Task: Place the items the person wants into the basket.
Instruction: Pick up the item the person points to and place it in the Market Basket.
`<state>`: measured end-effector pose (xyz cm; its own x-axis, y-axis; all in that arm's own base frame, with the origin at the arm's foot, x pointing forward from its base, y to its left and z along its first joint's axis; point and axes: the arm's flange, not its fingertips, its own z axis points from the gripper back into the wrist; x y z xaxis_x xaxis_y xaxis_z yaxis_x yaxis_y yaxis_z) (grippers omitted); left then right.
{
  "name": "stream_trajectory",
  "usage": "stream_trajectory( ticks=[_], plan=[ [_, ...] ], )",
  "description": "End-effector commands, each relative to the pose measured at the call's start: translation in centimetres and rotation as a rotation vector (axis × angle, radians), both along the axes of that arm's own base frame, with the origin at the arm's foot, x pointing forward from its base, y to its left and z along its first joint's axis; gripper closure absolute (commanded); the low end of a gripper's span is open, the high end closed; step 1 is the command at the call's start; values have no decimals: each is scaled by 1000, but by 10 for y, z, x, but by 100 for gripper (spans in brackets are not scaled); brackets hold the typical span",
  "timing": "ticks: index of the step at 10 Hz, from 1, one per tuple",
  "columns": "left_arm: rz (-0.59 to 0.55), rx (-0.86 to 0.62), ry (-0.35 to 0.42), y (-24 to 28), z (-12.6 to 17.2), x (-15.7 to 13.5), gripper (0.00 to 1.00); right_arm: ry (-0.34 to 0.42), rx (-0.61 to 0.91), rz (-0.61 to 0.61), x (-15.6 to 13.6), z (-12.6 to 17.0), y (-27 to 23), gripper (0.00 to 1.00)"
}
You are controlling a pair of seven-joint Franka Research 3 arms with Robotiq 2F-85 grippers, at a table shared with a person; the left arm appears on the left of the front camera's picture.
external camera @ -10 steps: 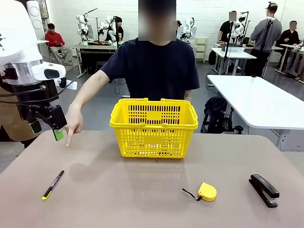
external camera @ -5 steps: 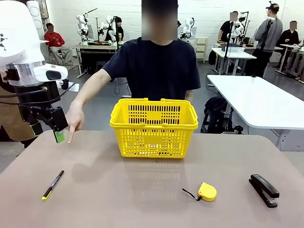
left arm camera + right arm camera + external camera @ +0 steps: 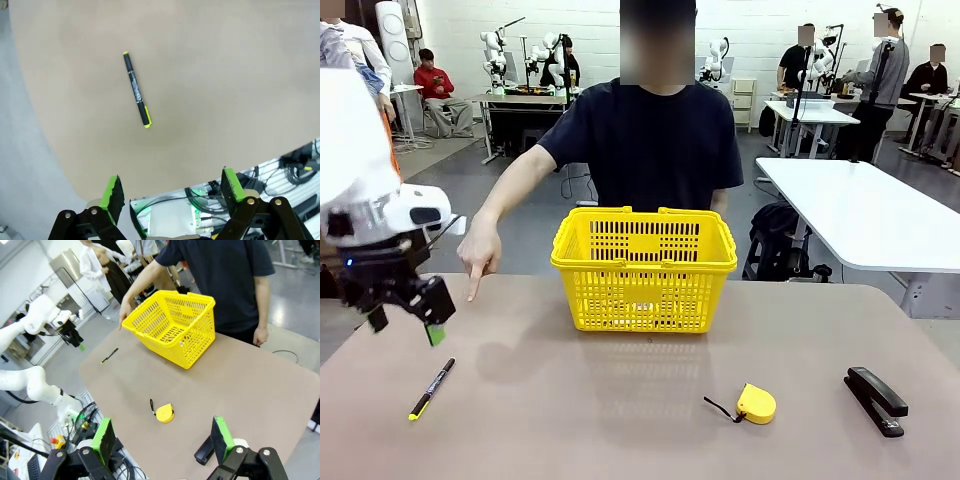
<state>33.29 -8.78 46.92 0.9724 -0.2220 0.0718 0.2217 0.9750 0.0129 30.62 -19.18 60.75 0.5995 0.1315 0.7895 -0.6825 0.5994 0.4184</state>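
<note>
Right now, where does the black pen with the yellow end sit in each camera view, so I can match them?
Front view: the pen lies on the table near the lower left, below the open left pincer.
Left wrist view: pen at upper centre-left, lying beyond the pincer's open fingers.
Right wrist view: pen small, left of the yellow basket.
Shared landmark: the tan table, whose left edge runs near the pen.

Bright yellow slotted basket (image 3: 644, 270), black pen (image 3: 431, 389) with yellow end, yellow tape measure (image 3: 756, 403), black stapler (image 3: 876, 399)
</note>
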Motion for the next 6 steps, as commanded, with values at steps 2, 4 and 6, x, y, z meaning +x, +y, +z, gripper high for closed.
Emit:
stream_trajectory(
  ticks=[2, 4, 6],
  plan=[
    [126, 7, -30, 14, -41, -14, 0, -27, 27, 6, 1, 1, 0, 0],
    [169, 34, -13, 17, -75, 5, 0, -27, 27, 6, 1, 1, 0, 0],
    [181, 54, -9, 18, -102, 22, 0, -27, 27, 6, 1, 1, 0, 0]
  ],
)
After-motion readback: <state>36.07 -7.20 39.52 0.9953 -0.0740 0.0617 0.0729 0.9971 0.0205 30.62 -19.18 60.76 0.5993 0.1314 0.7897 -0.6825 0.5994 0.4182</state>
